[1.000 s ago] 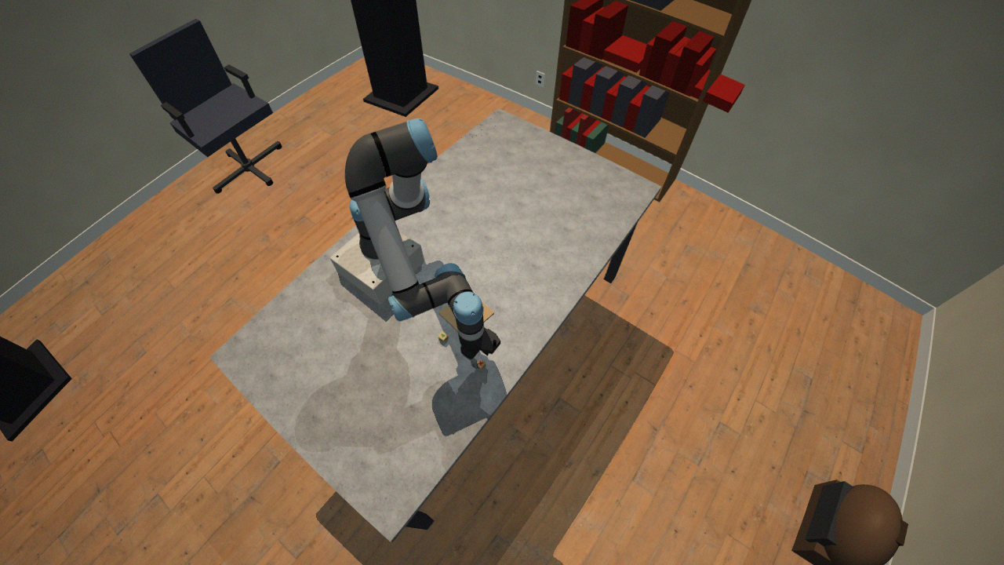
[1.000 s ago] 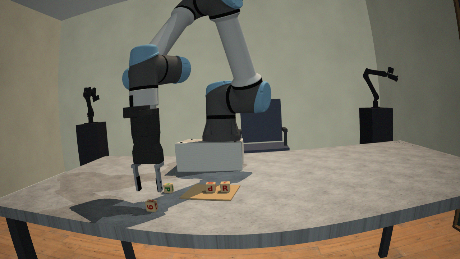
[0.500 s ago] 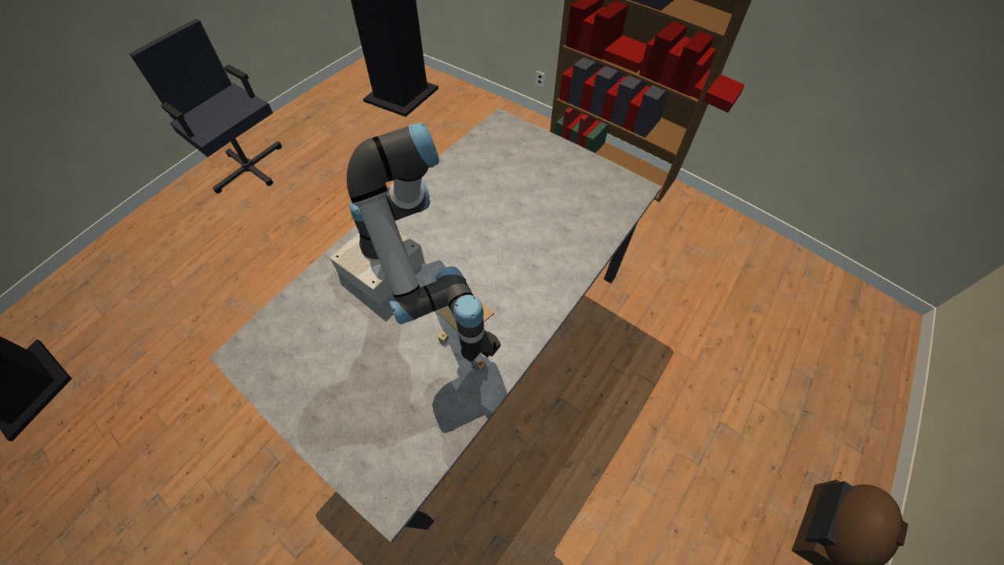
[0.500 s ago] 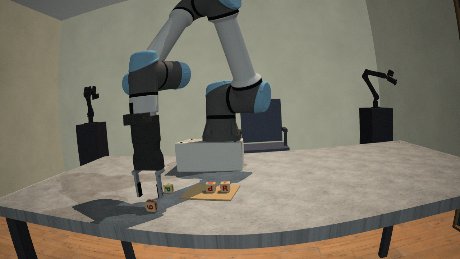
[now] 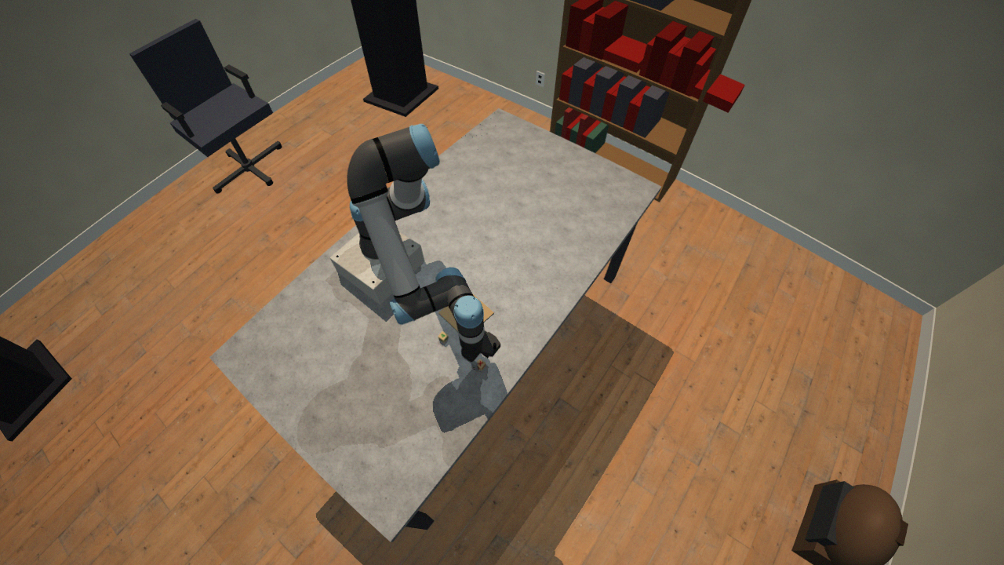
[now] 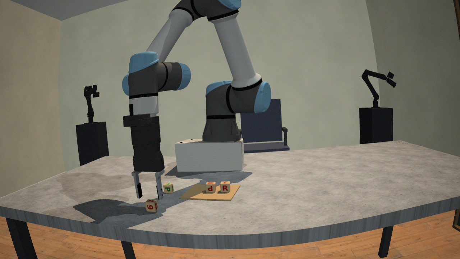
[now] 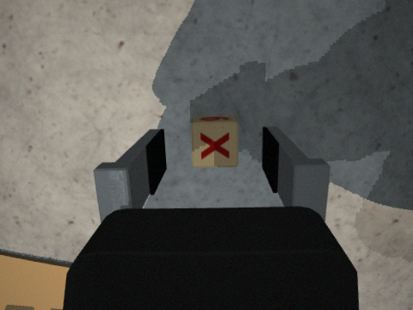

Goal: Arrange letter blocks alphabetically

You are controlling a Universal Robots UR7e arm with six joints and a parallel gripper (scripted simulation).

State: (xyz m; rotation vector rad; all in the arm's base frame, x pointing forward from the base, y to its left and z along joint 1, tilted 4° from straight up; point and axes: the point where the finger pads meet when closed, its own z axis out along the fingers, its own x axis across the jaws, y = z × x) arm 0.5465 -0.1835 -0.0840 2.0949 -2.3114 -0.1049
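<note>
A wooden block with a red X on top (image 7: 214,144) (image 6: 151,206) (image 5: 480,363) lies flat on the table, off the mat. My gripper (image 7: 213,148) (image 6: 149,197) is open and empty, just above it; in the wrist view the X block shows between and slightly beyond the fingers. The tan mat (image 6: 193,195) (image 7: 30,280) lies flat, with two blocks near its far right part in the exterior view: one with a red mark like d or P on its side (image 6: 210,187) and one with R on its side (image 6: 224,187). Their top letters are too foreshortened to read surely.
A block with green marks (image 6: 168,187) (image 5: 442,337) stands on the table (image 6: 289,193) left of the mat in the exterior view. The pale robot base box (image 6: 208,157) stands behind the mat. The table's front edge (image 6: 205,240) is near the X block.
</note>
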